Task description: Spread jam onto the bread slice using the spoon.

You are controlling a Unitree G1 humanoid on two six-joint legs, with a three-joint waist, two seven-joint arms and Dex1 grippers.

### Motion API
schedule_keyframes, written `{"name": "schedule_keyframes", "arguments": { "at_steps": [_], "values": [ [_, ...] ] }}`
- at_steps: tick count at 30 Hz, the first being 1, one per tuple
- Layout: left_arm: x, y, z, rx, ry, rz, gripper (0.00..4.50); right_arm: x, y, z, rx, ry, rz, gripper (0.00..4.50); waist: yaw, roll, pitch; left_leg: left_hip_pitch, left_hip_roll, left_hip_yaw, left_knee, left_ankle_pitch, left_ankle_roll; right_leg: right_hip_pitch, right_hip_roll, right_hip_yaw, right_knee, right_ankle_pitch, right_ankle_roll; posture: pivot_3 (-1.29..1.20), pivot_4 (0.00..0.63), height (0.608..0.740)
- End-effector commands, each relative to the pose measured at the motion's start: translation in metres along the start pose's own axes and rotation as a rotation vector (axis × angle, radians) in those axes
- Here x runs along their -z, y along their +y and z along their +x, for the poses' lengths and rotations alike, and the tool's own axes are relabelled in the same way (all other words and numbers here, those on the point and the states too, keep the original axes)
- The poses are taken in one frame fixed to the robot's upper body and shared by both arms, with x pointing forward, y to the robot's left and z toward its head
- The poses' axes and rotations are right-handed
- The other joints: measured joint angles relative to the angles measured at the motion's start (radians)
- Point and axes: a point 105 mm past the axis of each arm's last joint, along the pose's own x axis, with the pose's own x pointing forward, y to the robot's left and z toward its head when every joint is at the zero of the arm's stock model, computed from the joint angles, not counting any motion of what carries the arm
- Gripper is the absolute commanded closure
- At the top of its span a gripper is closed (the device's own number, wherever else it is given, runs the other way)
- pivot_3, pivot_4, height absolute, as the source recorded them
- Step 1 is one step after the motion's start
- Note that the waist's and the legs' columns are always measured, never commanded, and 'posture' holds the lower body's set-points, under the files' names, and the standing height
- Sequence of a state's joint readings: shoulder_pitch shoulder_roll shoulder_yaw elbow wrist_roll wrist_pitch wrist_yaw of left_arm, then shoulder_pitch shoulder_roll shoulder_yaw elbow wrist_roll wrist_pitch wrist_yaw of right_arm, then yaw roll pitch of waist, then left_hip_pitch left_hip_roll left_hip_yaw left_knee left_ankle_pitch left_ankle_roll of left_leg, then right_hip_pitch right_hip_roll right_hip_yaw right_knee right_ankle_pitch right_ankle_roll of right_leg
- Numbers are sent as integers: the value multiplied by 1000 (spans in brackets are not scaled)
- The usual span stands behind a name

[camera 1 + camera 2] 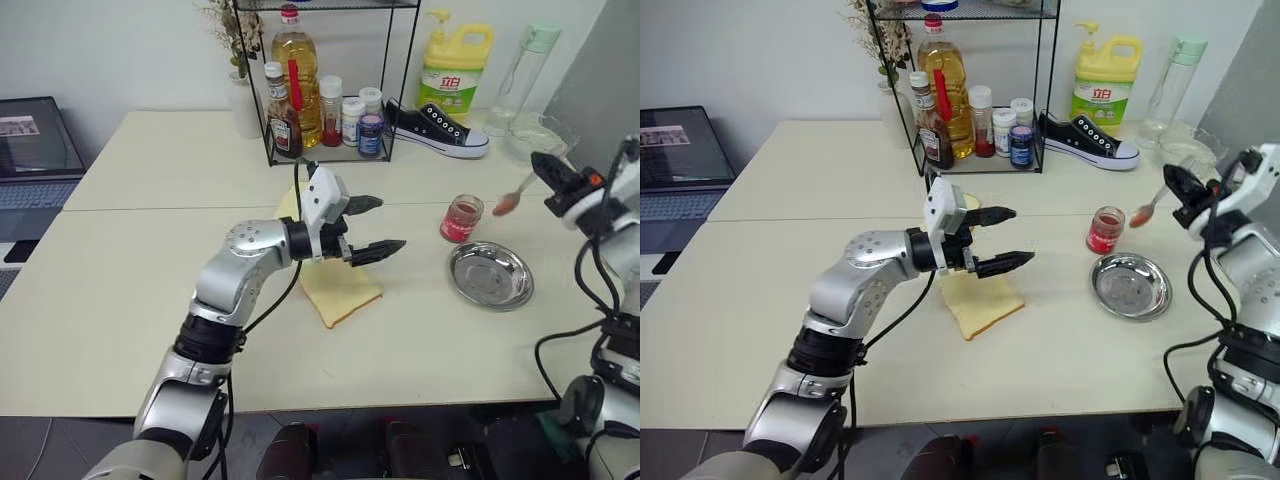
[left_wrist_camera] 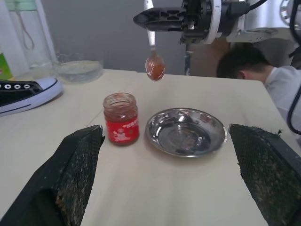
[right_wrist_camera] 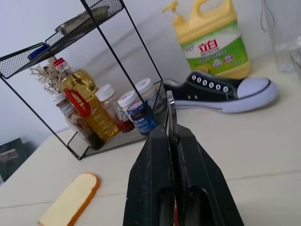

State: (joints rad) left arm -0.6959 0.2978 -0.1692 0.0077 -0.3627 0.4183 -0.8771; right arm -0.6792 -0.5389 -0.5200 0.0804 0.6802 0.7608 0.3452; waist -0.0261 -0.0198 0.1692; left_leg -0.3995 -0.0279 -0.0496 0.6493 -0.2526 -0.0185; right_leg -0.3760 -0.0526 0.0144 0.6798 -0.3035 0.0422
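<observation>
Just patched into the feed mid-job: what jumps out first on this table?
The right pincer is shut on the spoon, its bowl loaded with red jam, in the air above the jam jar and steel plate. The left pincer hangs open over the bread slice mid-table.

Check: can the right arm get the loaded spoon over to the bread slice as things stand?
Probably yes. The right gripper holds the spoon raised above the jam jar. But the open left gripper hovers over the bread slice, covering part of it.
</observation>
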Motion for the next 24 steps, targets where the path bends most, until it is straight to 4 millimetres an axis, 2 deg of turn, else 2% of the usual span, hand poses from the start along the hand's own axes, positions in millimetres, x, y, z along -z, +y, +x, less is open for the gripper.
{"name": "schedule_keyframes", "arguments": {
  "at_steps": [1, 7, 16, 24],
  "values": [
    [-16, 5, 12, -29, -51, 80, 0, -14, 11, 24, 15, -80, -169, 4475, -1, 0, 0, 0, 0, 1, 0, 0, 0, -1, 0, 0, 0, 0, 0, 0, 150, 740],
    [-14, 1, 17, -21, -52, 98, 0, 0, 22, 41, -30, -67, -228, 4475, -3, 0, 0, -2, 0, 1, -2, 0, 0, -4, 0, 1, 0, 0, 0, 0, 150, 740],
    [-12, -6, 19, -8, -48, 108, 0, 26, 27, 50, -53, -28, -267, 4475, -3, 0, 0, -2, 0, 2, -1, 0, 0, -4, 0, 1, 1, 0, 0, 0, 150, 740],
    [-15, -7, 18, -4, -51, 109, 0, 43, 33, 59, -67, -32, -445, 4475, -3, 0, 0, -2, 0, 2, -1, 0, -1, -4, 0, 1, 1, 0, 0, 0, 150, 740]
  ]
}}
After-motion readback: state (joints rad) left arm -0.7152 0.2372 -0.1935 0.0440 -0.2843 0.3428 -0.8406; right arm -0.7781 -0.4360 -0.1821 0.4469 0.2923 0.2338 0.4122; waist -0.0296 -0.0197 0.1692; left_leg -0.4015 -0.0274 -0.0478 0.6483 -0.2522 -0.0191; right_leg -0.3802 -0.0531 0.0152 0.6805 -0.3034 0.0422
